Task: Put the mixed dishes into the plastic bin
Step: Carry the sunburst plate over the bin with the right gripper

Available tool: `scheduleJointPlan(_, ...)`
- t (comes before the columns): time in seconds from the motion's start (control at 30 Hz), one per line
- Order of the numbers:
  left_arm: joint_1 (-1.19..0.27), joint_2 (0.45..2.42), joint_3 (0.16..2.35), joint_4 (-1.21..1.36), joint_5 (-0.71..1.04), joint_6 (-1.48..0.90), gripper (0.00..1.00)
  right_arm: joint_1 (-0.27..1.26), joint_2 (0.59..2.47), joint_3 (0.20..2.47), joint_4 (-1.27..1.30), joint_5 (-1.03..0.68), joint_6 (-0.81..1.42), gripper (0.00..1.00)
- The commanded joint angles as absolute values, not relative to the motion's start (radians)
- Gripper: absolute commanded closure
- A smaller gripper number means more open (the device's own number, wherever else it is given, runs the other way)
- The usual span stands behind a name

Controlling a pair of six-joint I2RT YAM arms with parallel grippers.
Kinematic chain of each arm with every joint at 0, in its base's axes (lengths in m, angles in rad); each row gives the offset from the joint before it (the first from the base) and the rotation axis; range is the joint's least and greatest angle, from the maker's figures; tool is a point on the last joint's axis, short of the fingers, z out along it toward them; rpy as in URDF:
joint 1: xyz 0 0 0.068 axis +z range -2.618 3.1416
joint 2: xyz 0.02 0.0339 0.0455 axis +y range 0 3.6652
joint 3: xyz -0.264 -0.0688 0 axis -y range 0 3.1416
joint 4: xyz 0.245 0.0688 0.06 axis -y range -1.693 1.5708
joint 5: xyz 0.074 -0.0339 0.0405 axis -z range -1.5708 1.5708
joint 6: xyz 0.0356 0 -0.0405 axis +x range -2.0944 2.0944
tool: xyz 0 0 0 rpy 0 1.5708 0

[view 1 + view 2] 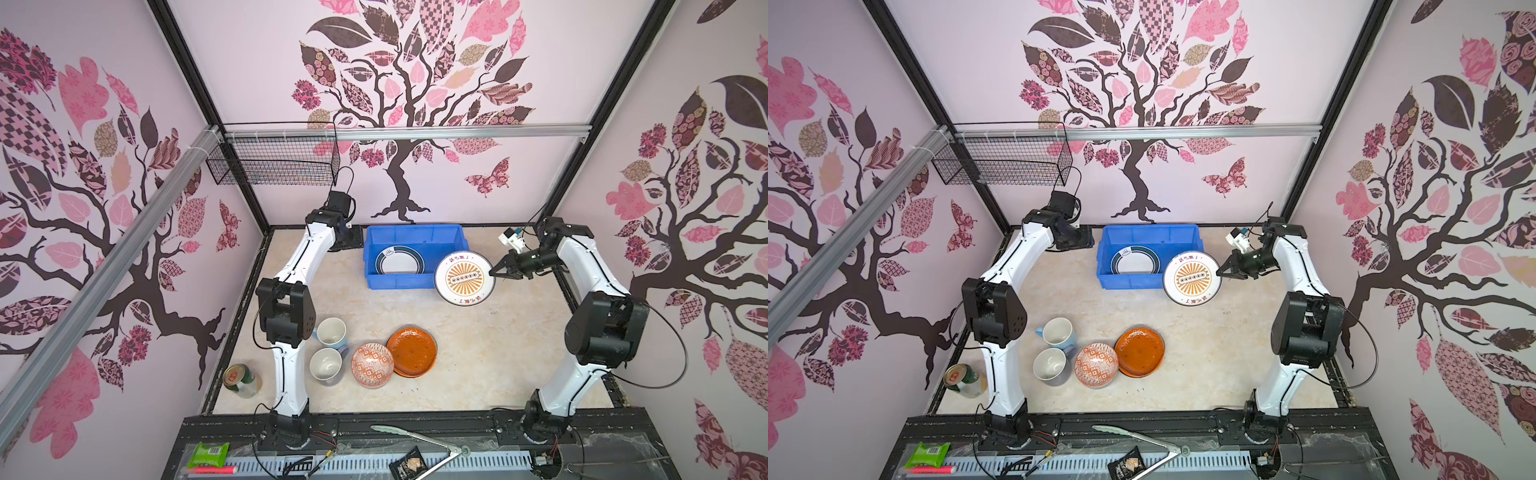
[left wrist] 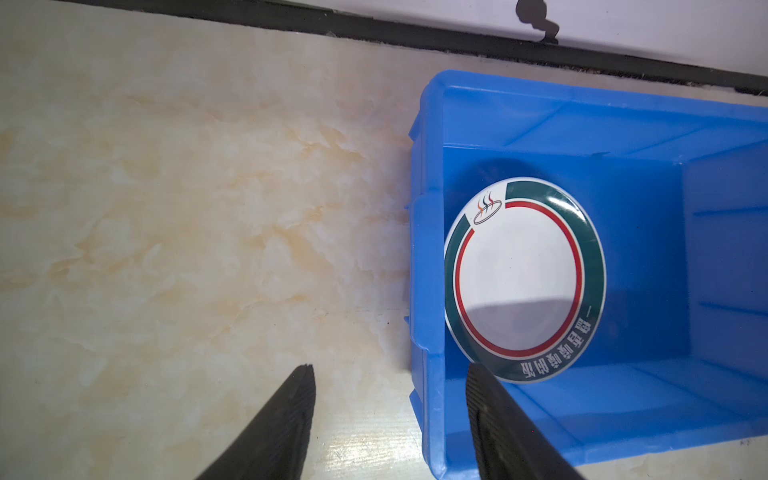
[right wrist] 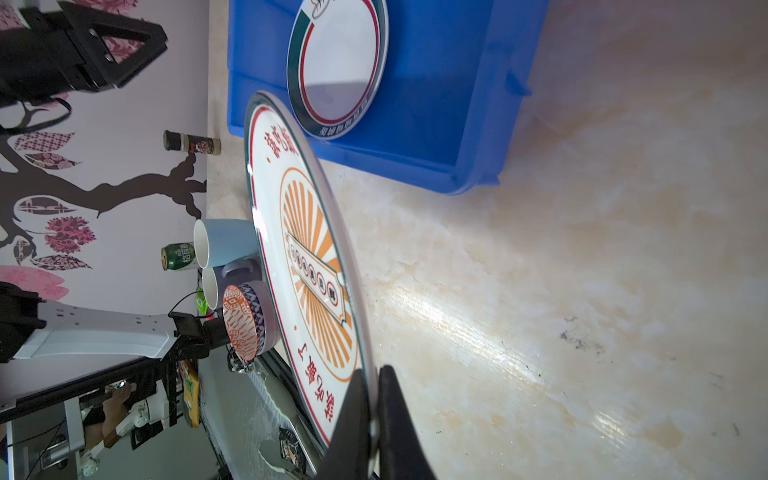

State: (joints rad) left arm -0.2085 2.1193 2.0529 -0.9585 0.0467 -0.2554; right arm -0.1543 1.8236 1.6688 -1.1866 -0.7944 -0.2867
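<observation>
Right wrist view: sunburst plate [image 3: 316,266] is pinched at its rim by the right gripper [image 3: 374,370], jaws clenched on the thin edge, one finger on the printed face and one beneath. The plate is tilted and looks clear of the table [image 1: 498,353]. In both top views it hangs over the near right corner of the blue bin [image 1: 415,227], partly above the rim and mostly outside it. A rim pinch is probably the only hold a flat plate allows, and it leaves the opposite edge free to lead over the wall. Green-rimmed plate [image 1: 400,259] already lies inside, toward the bin's near left corner; flat or propped on the wall, cannot tell. Bare blue floor shows on the bin's right half, so that is the likely landing spot. Risk noted: the leading edge could catch the corner rim or clack onto the plate inside. Left gripper [image 2: 390,370] has its jaws apart and grasps nothing, poised at the bin's left wall, seemingly kept out of the way. Two mugs [image 1: 331,331], patterned bowl [image 1: 372,365] and orange plate [image 1: 411,351] cluster toward the table's near edge, left of centre and well apart from the bin, bowl against plate. Green can [image 1: 239,379] stands at the near left corner, and a spice jar [image 3: 192,142] stands by a wall. The table's middle and right side are open.
</observation>
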Motion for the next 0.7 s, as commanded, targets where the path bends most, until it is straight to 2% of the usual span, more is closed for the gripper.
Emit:
scheduleJointPlan(0.0,-0.213,2.172,2.080,-0.938,0.045,-0.251,0.38,-0.127,1.884,1.752,-1.168,-0.839,-0.221,1.00)
scheduleJointPlan(0.5,-0.218,2.217,2.071,-0.935,0.056,-0.271,0.38,0.002,2.272,2.278,-1.116,-0.749,-0.110,1.00)
scheduleJointPlan(0.67,-0.228,2.226,2.077,-0.921,0.021,-0.259,0.39,0.065,2.321,2.316,-1.038,-0.646,-0.117,1.00)
